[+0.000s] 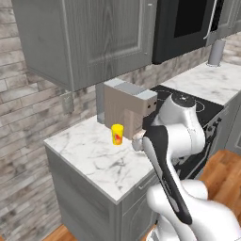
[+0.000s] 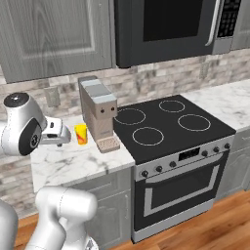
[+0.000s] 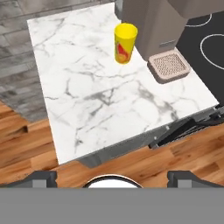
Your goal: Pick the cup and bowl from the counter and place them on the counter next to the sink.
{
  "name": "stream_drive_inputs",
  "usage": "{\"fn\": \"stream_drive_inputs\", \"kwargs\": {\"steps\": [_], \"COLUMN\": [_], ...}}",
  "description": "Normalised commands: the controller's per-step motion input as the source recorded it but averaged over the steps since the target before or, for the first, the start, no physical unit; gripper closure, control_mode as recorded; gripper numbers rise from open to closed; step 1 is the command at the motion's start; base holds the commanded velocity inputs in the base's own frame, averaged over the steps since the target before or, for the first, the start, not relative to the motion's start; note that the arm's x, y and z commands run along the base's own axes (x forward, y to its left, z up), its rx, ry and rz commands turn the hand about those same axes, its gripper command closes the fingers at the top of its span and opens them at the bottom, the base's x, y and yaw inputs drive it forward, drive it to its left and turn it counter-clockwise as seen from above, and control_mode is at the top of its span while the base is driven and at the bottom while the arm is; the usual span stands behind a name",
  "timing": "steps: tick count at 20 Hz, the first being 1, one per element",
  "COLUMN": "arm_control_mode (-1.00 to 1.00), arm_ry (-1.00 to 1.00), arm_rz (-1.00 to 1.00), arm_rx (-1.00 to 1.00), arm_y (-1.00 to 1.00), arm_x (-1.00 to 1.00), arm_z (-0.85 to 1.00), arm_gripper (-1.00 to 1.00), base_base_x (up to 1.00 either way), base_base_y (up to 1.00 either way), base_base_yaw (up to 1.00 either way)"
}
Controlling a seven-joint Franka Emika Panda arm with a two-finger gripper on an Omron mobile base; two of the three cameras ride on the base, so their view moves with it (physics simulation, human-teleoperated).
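Your gripper [image 3: 112, 177] hangs with fingers spread wide, holding nothing. The cup [image 3: 125, 43] stands upright on the counter [image 3: 100, 96], well ahead of the fingertips, beside the coffee machine [image 3: 159, 26]. It looks light, rigid and likely slick, so pinch it mid-wall.

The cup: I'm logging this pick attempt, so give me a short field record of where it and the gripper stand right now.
cup: yellow tumbler with red mark, upright on the counter
neighbour: beside a tan coffee machine, left of its drip tray
stove: black cooktop right of the machine
gripper: open, holding nothing, back from the counter's front edge over wood floor
cup contact: none, well clear of the fingertips
bowl: not located
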Motion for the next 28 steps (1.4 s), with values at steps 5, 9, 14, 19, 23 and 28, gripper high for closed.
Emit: {"fn": "stream_drive_inputs", "kwargs": {"steps": [5, 9, 14, 19, 23, 28], "arm_control_mode": [-1.0, -1.0, -1.0, -1.0, -1.0, -1.0], "arm_ry": [0.03, 0.12, 0.09, 0.03, 0.0, 0.0], "arm_rz": [0.02, 0.13, 0.13, 0.08, 0.0, 0.0], "arm_rx": [0.0, 0.0, 0.0, -0.02, -0.05, -0.05], "arm_y": [0.3, 0.01, 0.0, 0.0, 0.12, 0.12], "arm_x": [0.43, 0.69, 0.34, 0.11, 0.0, 0.0], "arm_z": [0.0, 0.0, -0.01, 0.0, 0.0, -0.05], "arm_gripper": [-1.0, -1.0, -1.0, -1.0, -1.0, -1.0], "base_base_x": [0.0, 0.0, 0.0, 0.0, 0.0, 0.0], "base_base_y": [0.0, 0.0, 0.0, 0.0, 0.0, 0.0], "base_base_yaw": [0.0, 0.0, 0.0, 0.0, 0.0, 0.0]}}
